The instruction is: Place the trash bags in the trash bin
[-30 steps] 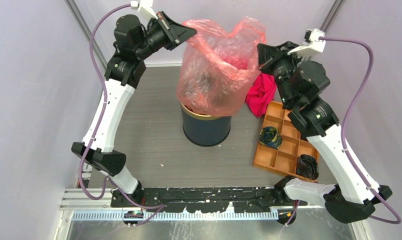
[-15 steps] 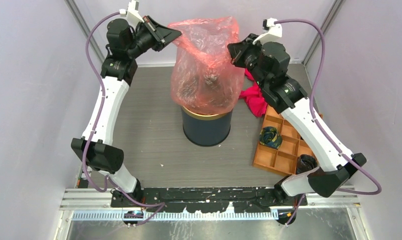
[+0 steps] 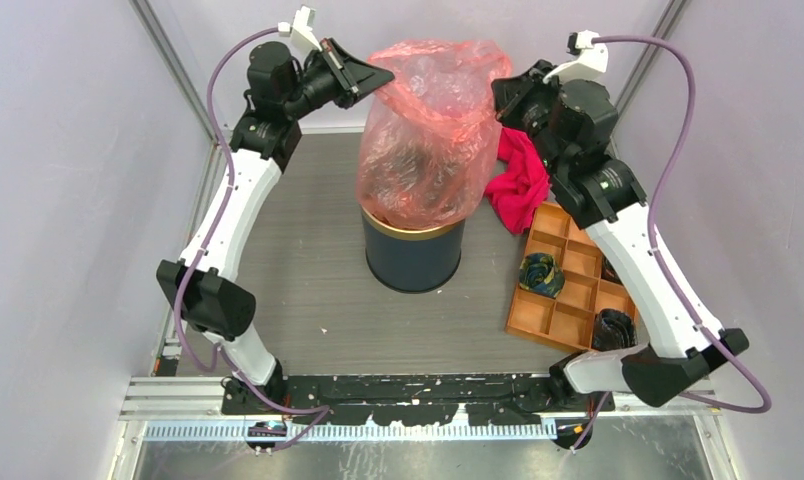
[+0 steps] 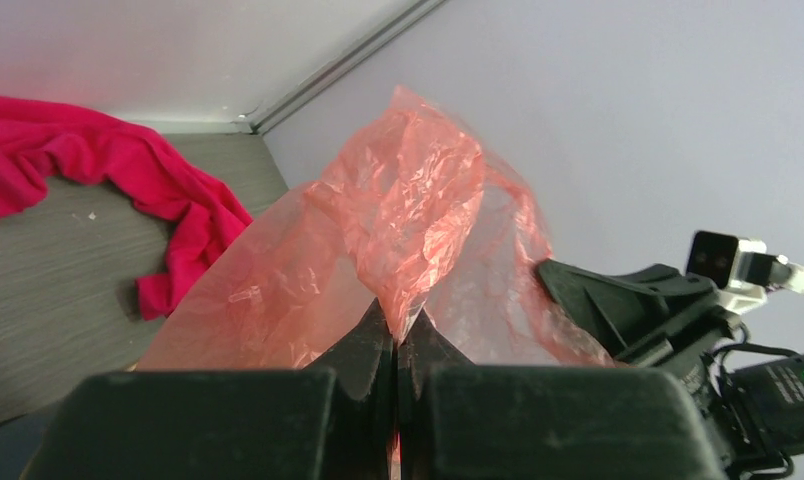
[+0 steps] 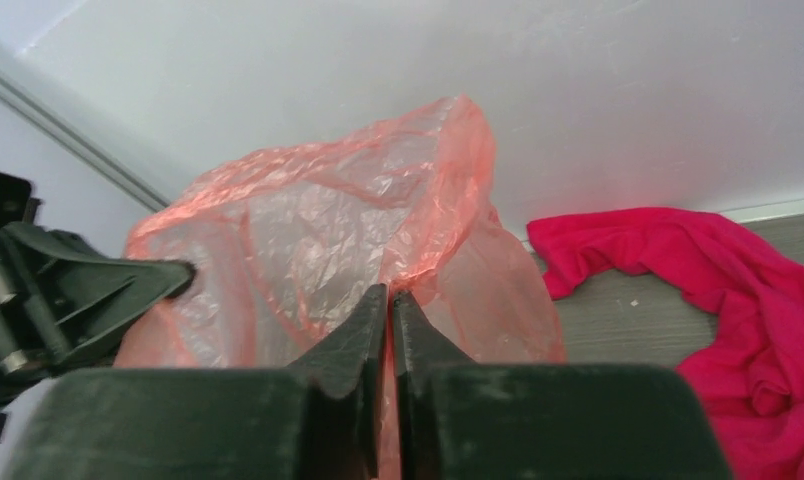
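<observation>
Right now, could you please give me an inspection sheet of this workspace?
Surface: grey wood-grain table, a few pale specks.
Job's things: red-pink trash bag held up between both grippers, its lower end at the mouth of the navy trash bin; most of it is above the gold rim.
Clutter: magenta cloth right of the bin; orange compartment tray holding three dark items.
Grippers: left gripper shut on the bag; right gripper shut on the bag.
Cables: purple cables loop from each wrist, apart from the bag.
Surroundings: pale lilac walls; metal rail at the near edge.
</observation>
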You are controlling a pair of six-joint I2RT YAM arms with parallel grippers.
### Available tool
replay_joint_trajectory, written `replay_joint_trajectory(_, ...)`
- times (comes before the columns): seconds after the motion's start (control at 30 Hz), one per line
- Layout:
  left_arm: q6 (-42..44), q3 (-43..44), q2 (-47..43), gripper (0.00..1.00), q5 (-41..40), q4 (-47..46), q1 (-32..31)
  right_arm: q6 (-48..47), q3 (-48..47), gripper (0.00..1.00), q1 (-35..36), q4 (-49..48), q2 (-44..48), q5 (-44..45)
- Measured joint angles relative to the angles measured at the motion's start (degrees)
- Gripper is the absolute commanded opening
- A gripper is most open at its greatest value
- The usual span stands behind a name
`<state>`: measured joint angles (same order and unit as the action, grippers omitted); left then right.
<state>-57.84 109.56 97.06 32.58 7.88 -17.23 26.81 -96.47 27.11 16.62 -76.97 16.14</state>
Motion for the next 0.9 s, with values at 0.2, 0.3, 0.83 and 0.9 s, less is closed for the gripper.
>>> replay_joint_trajectory(0.2,1.3,0.7,2.0,0.00,0.0,0.5,0.5,0.6,0.4,0.79,0.0,3.3,4.5,-4.3)
replay_joint_trajectory(0.3,1.5,1.3,3.3,0.01,-0.1,0.7,0.9,0.3,0.5,0.91,0.0,6.1,7.4,-6.5)
replay_joint_trajectory(0.83,1.2,3.3,5.0,0.01,-0.4,1.0,2.6,-11.9,9.8,0.93,13.2,21.6,18.5,-23.3)
replay_joint_trajectory(0.9,1.2,3.7,5.0,0.01,-0.3,1.0,2.6,-13.9,10.3,0.89,18.3,22.8,16.7,-19.3)
